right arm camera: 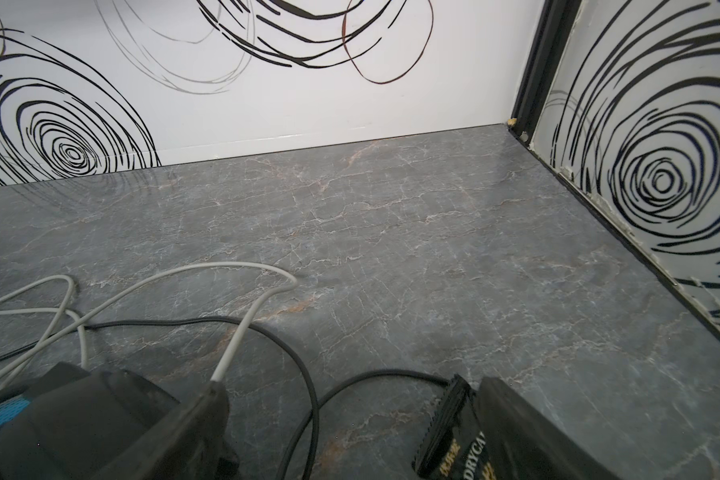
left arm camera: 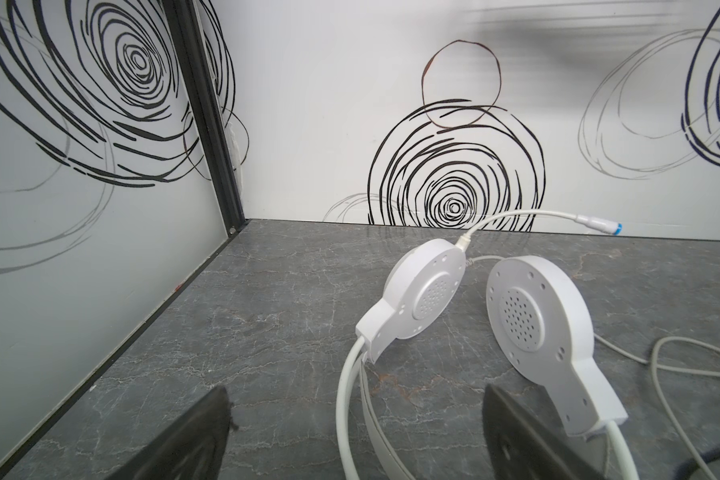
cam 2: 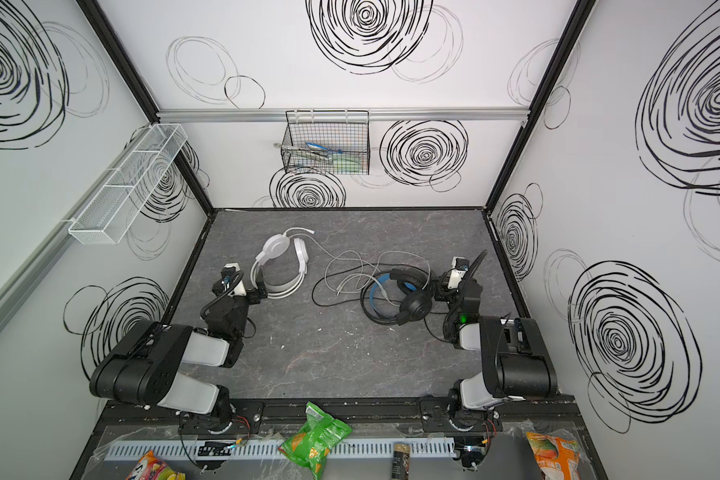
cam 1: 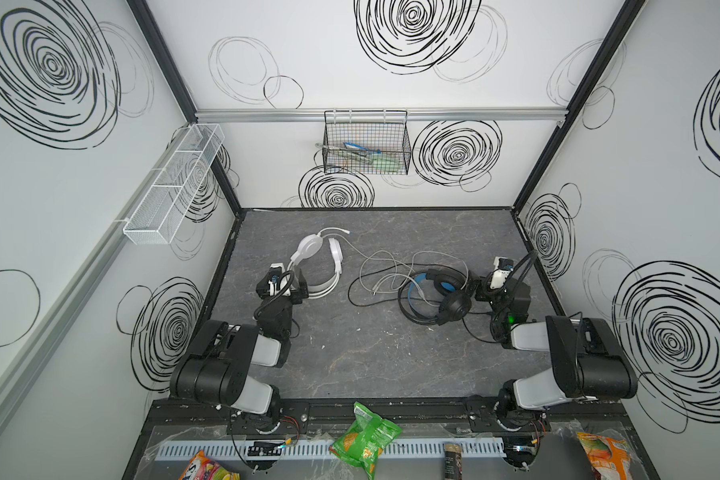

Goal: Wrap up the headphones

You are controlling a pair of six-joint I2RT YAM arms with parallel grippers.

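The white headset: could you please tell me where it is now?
In both top views the white headset lies left on the table, its band by the left gripper, the black headset to its right.

White headset [left arm camera: 528, 316] on grey table [left arm camera: 246, 324]; headband strip between spread fingers [left arm camera: 188, 440].

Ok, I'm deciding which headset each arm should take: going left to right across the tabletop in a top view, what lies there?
white headset → loose white cable loops → black headset with blue accents
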